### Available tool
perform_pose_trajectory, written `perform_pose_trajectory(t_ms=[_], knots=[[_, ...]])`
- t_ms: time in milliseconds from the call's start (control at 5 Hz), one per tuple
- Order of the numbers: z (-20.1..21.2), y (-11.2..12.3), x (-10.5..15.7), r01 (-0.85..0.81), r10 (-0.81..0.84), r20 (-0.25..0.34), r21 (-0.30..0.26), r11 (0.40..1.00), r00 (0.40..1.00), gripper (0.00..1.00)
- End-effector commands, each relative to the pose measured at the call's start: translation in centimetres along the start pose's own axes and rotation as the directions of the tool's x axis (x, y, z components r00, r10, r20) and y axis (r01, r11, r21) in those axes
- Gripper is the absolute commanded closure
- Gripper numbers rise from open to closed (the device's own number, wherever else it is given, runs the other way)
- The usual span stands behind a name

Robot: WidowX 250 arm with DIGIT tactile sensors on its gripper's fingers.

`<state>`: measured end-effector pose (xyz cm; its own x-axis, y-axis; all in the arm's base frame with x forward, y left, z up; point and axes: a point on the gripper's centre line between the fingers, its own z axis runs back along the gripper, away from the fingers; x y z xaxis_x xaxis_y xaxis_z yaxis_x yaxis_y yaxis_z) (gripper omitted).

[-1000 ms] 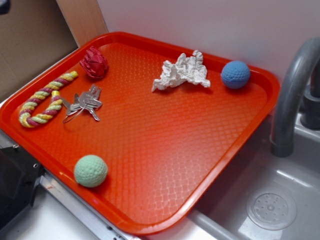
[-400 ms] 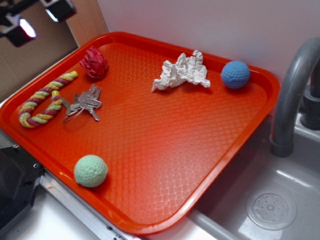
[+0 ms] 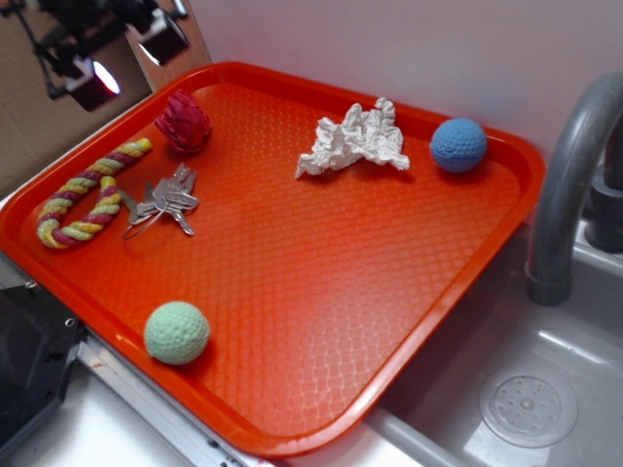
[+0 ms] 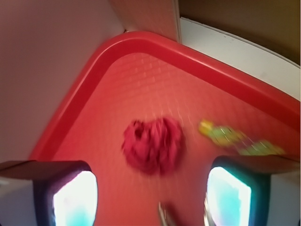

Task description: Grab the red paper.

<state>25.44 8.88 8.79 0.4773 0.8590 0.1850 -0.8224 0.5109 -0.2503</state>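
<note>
At the far left the gripper (image 3: 117, 53) hangs spread open and empty above the tray (image 3: 321, 292), lined up to straddle the red paper (image 3: 183, 122) just right of it, near the tray's far-left corner beyond the rope toy (image 3: 88, 193) and keys (image 3: 165, 201).

Red paper (image 3: 183, 122): small dark red wad, creased and roughly ball-shaped. It rests on the floor of the orange-red tray (image 3: 321, 282), near the far left corner, close to the rim. The wrist view shows it blurred (image 4: 153, 145).
</note>
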Motion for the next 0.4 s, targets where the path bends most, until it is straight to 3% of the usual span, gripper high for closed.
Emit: perform_pose_trajectory(t_ms=[0,200], knots=[[-3.2,-0.3,1.8,0.029,-0.032,0.074,0.046,0.999,0.997,0.0],[-4.7,0.5,1.7,0.04,-0.047,0.07,0.094,0.995,0.996,0.0]])
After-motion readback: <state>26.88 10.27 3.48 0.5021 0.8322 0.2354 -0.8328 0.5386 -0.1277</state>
